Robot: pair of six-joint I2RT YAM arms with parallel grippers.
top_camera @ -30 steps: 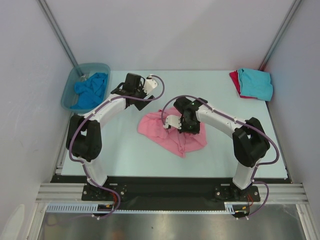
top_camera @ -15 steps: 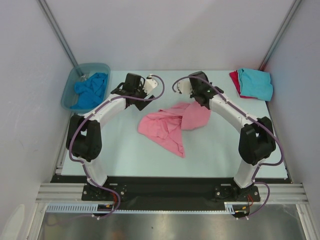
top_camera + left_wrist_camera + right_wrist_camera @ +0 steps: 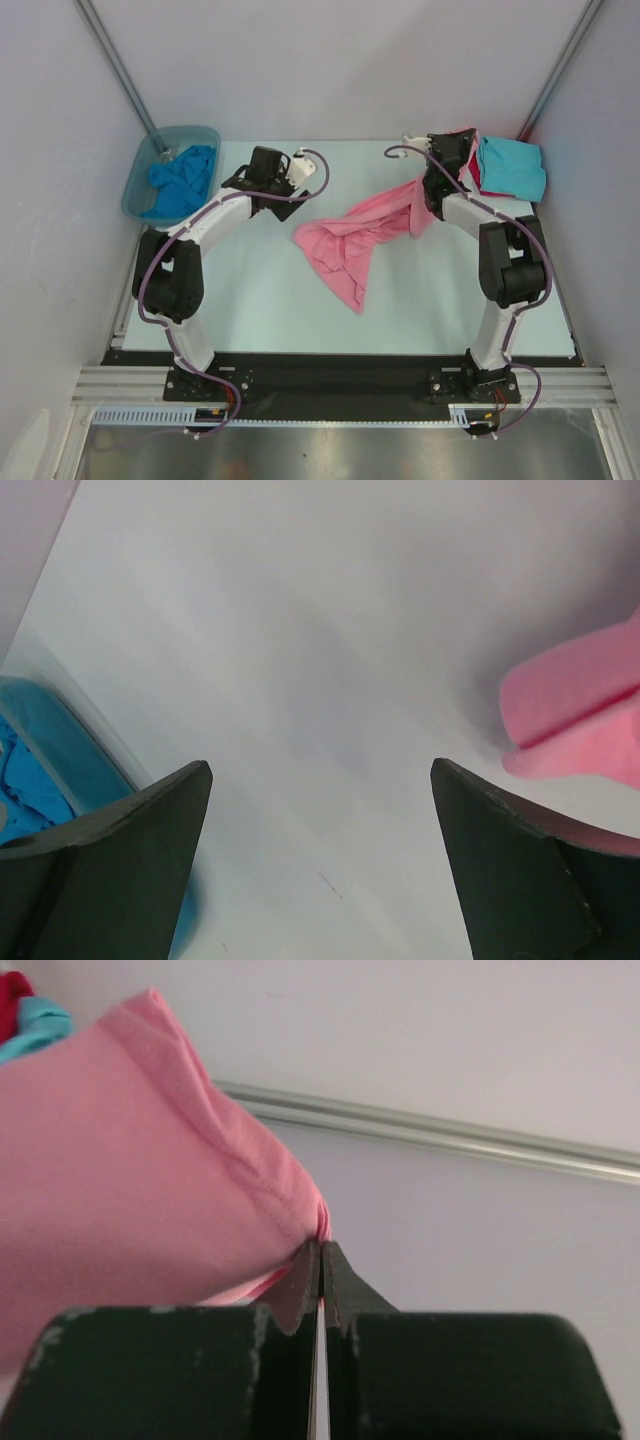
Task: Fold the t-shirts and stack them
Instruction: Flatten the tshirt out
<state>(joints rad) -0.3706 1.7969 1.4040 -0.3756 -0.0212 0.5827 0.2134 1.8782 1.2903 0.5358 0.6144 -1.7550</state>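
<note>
A light pink t-shirt (image 3: 350, 240) stretches across the middle of the table, and one edge rises to the back right. My right gripper (image 3: 455, 142) is shut on that edge (image 3: 130, 1160), raised and pointing at the back wall. Its jaws (image 3: 322, 1243) pinch the cloth at the tips. A turquoise t-shirt (image 3: 512, 168) lies folded on a red one (image 3: 467, 162) at the back right corner. A brighter blue t-shirt (image 3: 180, 180) sits crumpled in the tub. My left gripper (image 3: 290, 190) hovers open and empty (image 3: 320, 765) over bare table, left of the pink cloth (image 3: 580, 710).
The translucent grey-blue tub (image 3: 135, 185) stands at the back left corner and shows at the left of the left wrist view (image 3: 60, 750). White walls close in the table on three sides, with a metal rail (image 3: 450, 1135) up each back corner.
My right gripper has risen from the middle of the table and swung to the back right with the pink shirt's edge, pulling the shirt out long. The left arm has stayed put.
</note>
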